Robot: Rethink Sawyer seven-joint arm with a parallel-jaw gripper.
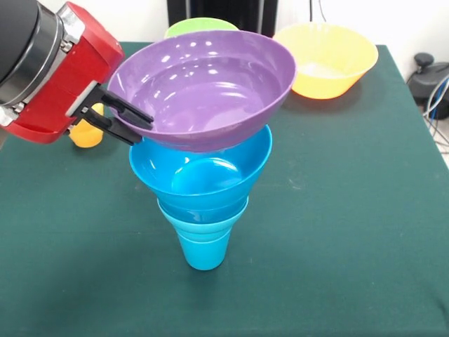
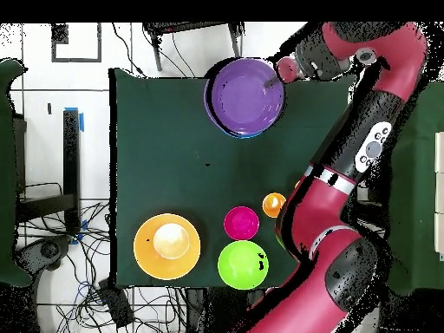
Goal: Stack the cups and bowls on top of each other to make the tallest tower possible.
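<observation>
The tower stands mid-table: a blue cup (image 1: pixel 203 251) as base, a small blue bowl (image 1: pixel 203 213) in it, a wider blue bowl (image 1: pixel 200 172) above. A purple bowl (image 1: pixel 207 88) (image 2: pixel 245 95) is held just above the tower, tilted, its right side higher. My gripper (image 1: pixel 139 129) (image 2: pixel 278 78) is shut on the purple bowl's left rim, one black finger (image 1: pixel 126 109) over the rim and the other under it. An orange cup (image 1: pixel 87 135) (image 2: pixel 274 205) shows partly behind the gripper. The green bowl (image 1: pixel 200 27) (image 2: pixel 243 264), yellow-orange bowl (image 1: pixel 330 67) (image 2: pixel 147 251) and pink bowl (image 2: pixel 241 223) stand apart.
A pale yellow round thing (image 2: pixel 172 240) sits inside the yellow-orange bowl. The green cloth (image 1: pixel 337 232) covers the table. Cables and black gear (image 1: pixel 429 77) lie off the table's right edge in the front view. The arm (image 2: pixel 368 147) runs along the table's right side in the overhead view.
</observation>
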